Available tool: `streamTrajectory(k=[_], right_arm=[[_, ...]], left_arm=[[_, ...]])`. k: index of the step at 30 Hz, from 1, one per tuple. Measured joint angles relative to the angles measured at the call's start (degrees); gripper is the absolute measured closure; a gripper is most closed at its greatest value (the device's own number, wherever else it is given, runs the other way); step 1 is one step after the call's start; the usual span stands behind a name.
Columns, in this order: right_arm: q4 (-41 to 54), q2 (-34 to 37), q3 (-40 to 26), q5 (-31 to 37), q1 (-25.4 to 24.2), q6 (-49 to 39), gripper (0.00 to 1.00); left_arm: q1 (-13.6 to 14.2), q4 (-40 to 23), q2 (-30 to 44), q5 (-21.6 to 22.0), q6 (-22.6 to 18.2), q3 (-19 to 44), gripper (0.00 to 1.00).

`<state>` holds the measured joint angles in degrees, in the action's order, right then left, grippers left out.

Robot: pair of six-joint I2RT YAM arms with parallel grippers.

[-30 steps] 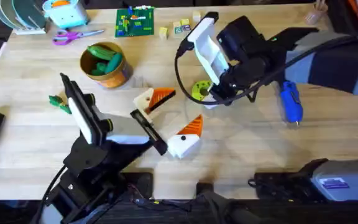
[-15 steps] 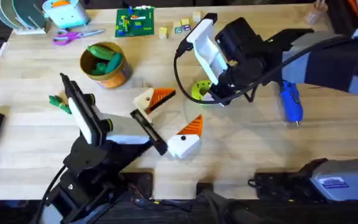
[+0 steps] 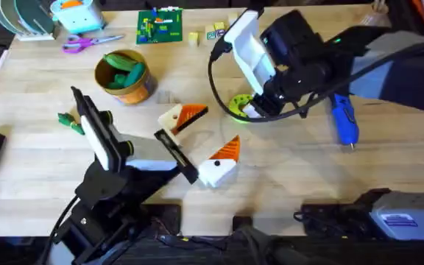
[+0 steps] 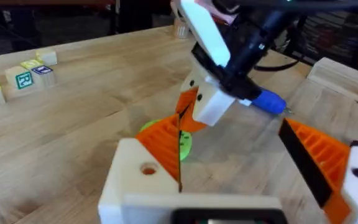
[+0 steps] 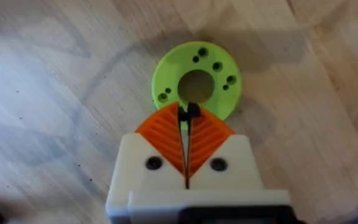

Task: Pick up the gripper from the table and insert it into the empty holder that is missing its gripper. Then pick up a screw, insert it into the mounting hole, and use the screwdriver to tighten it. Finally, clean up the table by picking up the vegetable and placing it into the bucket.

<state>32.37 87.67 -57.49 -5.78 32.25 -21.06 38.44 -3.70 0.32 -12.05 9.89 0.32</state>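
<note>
While the left hand point(image 3: 213, 129) hangs released nearest the arm bases, its two fingers splayed apart above the table point(image 3: 285, 191), it sits just on the near side of the lime-green disc point(image 3: 238, 105). The finger closer to the disc is the holder point(image 3: 170, 118), a cream mount with the orange gripper point(image 3: 192, 112) seated at its tip; the whiter twin mount point(image 3: 216, 171) is nearer the bases than the disc and also carries an orange pad. The vegetable point(image 3: 68, 120) lies on the table well to the left of the disc, beyond the left arm. The right hand point(image 5: 187, 118) hangs directly over the disc, its ribbed orange pads point(image 5: 160, 134) clenched together on a small black part point(image 5: 192, 111), which sits over the edge of the disc's central hole. The screwdriver point(image 3: 344, 121) lies flat to the right of the disc, well apart from it. The bucket point(image 3: 124, 75) stands far left of the disc and somewhat beyond it, holding green pieces.
</note>
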Motion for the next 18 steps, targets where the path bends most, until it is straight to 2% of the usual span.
streamTrajectory(k=[6, 11, 14, 18], right_arm=[[4.81, -4.65, -4.68, 0.42, 0.00, 0.20, 0.994], [12.77, -5.32, -12.94, -0.15, 0.28, 3.34, 0.994], [15.71, -5.30, -19.09, -0.65, 1.61, 5.19, 0.994], [17.24, -5.32, -26.62, -0.99, 6.02, 7.04, 0.994]], left_arm=[[0.00, 0.00, -0.01, 0.00, 0.00, 0.00, 0.009], [0.00, 0.00, 0.00, 0.00, 0.00, 0.00, 0.009], [0.00, 0.00, 0.00, 0.00, 0.00, 0.00, 0.009], [0.00, 0.00, 0.00, 0.02, -0.41, 0.00, 0.009]])
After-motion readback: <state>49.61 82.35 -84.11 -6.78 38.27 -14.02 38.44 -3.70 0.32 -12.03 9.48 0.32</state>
